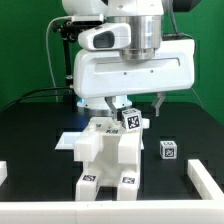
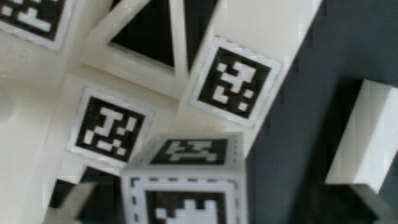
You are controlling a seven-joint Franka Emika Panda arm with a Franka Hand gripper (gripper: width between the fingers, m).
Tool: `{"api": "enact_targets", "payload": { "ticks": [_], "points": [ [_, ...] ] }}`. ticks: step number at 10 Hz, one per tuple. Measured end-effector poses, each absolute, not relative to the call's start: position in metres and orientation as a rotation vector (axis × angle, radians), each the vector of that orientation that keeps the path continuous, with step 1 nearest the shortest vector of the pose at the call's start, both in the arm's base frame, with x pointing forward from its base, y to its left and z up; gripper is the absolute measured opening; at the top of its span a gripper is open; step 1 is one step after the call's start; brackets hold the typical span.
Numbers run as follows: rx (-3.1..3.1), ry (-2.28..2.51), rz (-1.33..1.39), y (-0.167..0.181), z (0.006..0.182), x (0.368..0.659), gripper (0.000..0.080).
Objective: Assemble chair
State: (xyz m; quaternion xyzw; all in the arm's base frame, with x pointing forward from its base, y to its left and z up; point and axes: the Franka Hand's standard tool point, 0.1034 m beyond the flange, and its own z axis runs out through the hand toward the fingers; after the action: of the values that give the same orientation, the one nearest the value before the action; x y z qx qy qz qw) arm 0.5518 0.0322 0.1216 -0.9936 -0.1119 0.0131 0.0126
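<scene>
The partly built chair (image 1: pixel 108 152) stands mid-table, a stack of chunky white blocks with black-and-white tags on its front feet. At its top a tagged white block (image 1: pixel 131 119) sits tilted, right under my gripper (image 1: pixel 133 106). In the wrist view this block (image 2: pixel 185 196) sits between my jaws, nearer the left one, with more tagged chair faces (image 2: pixel 111 128) close behind it. My gripper (image 2: pixel 214 208) straddles the block with its dark fingers (image 2: pixel 64 198) standing off from its sides, so it is open around it. The arm's body is above the chair.
A small loose tagged cube (image 1: pixel 168 150) lies on the black table toward the exterior view's right. A flat white piece (image 1: pixel 68 140) lies beside the chair toward the exterior view's left. White border walls (image 1: pixel 206 180) run along the table's edges.
</scene>
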Motion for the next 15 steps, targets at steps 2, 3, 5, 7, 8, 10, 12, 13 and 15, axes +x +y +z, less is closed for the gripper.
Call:
{"api": "enact_targets", "payload": {
  "ticks": [2,3,5,7,8,10,12,13,15],
  "points": [
    [-3.097,-0.347,0.035,0.0318,0.1229,0.5531,0.0288],
    [-3.097,-0.347,0.035,0.0318,0.1229,0.5531,0.0287],
    [-3.099,-0.322,0.035,0.0318,0.1229,0.5531,0.0287],
    [-3.116,-0.095,0.037,0.0321,0.1229,0.5531,0.0287],
    [-3.117,0.0,0.038,0.0324,0.1229,0.5531,0.0287],
    [-3.113,0.168,0.04,0.0326,0.1229,0.5531,0.0287],
    [-3.094,0.371,0.043,0.0332,0.1229,0.5531,0.0287],
    [-3.073,0.49,0.045,0.0338,0.1228,0.5531,0.0287],
    [-3.041,0.657,0.049,0.0343,0.1227,0.553,0.0287]
  ]
}}
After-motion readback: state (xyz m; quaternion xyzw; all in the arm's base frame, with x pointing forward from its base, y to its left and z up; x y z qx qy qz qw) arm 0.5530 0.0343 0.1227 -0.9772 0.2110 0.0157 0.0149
